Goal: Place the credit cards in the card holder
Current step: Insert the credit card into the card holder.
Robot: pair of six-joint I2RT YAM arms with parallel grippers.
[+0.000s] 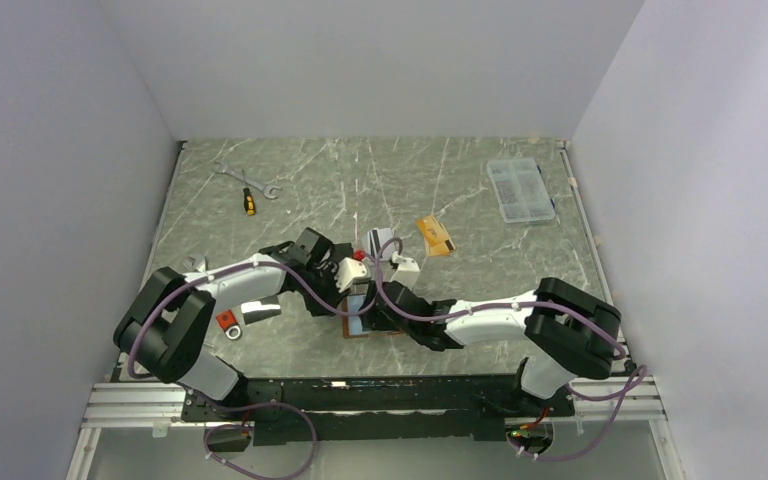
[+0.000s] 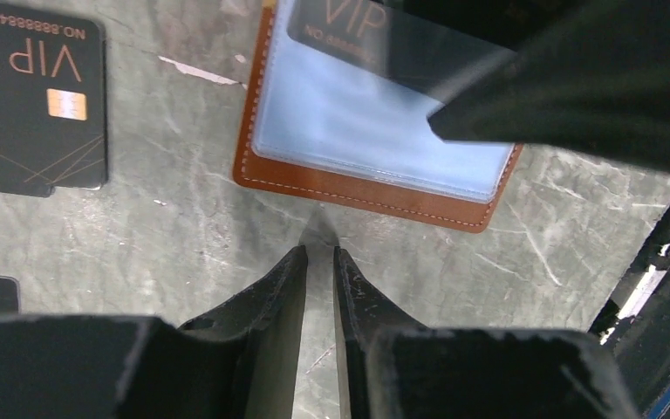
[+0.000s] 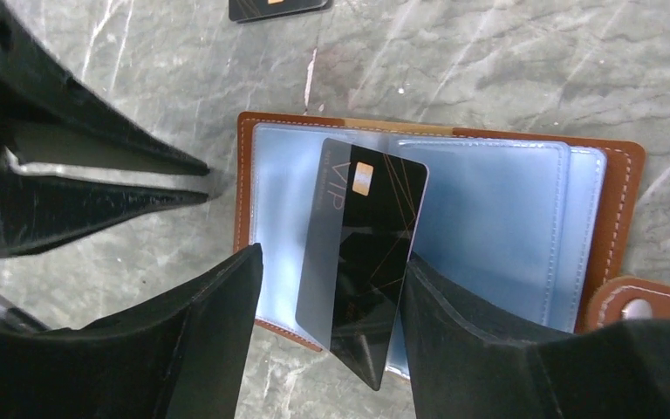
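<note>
While the left gripper [image 2: 318, 253] is drawn nearly together, a thin slit left and nothing in it, the right gripper [image 3: 333, 257] stands spread on either side of a black card [image 3: 371, 209] at the open card holder [image 3: 615, 201].

The left wrist view shows a second black card [image 2: 35, 96] flat on the marble table [image 2: 183, 236] at far left, and the left fingertips close to the holder's stitched brown edge but apart from it. Only the right wrist view shows the tilted card's upper end seemingly under a clear sleeve, its lower corner past the near edge, a gap at one finger, and the snap tab [image 3: 637, 305] at the right. Only the top view shows a silver card [image 1: 382, 241] and an orange card [image 1: 436, 236] beyond.
</note>
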